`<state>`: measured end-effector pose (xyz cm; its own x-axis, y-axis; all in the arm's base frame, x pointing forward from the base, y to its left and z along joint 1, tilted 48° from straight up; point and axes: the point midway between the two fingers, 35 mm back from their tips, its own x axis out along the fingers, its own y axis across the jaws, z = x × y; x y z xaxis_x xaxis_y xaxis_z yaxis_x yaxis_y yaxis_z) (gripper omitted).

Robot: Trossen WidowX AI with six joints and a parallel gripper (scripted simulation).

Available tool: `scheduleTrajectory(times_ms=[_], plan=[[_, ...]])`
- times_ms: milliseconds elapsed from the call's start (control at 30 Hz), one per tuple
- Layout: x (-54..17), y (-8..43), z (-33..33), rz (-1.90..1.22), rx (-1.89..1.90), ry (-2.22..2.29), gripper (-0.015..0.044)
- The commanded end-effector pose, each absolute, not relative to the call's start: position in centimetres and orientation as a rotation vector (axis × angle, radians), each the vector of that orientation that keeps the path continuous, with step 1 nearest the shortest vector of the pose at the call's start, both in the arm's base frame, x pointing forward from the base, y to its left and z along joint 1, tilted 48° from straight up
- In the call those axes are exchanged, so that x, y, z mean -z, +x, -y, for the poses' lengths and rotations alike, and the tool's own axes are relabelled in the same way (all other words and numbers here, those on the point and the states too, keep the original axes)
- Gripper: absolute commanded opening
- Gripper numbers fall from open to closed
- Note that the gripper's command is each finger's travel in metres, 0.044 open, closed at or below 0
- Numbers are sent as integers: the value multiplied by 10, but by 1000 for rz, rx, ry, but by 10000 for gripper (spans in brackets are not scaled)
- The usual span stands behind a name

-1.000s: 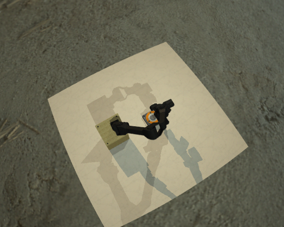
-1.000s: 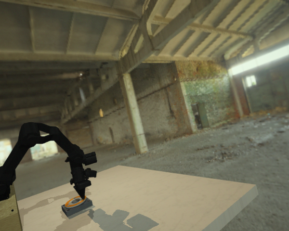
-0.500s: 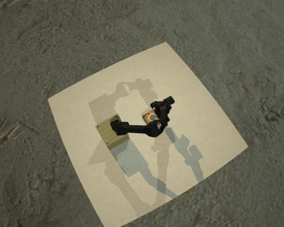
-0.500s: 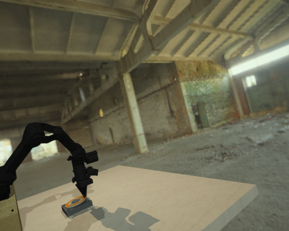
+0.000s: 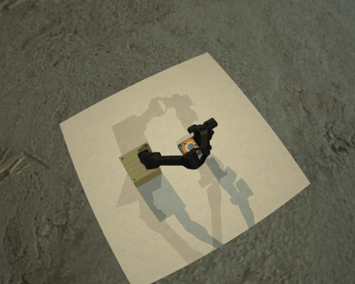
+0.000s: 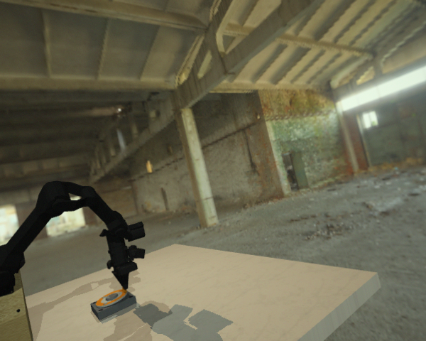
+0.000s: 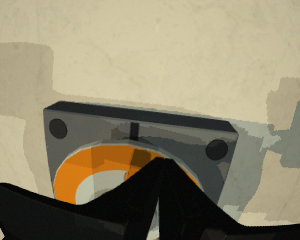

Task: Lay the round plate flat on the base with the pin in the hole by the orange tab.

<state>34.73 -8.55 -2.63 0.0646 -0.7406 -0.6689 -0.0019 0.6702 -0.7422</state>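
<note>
Hand pinched together, empty — its tip set on the round plate, likely to turn it toward the pin.

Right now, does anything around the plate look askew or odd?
The claw is shut on nothing, its tip down at the orange plate's rim. The plate lies flat on the grey base. Nothing else stands out.
</note>
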Motion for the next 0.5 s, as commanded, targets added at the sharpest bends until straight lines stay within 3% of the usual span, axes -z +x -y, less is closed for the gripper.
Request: scheduleTrajectory(times_ms=[0,467], plan=[[28,350,82,-1408,622,-666,0],[2,342,49,-1409,620,-664,0]])
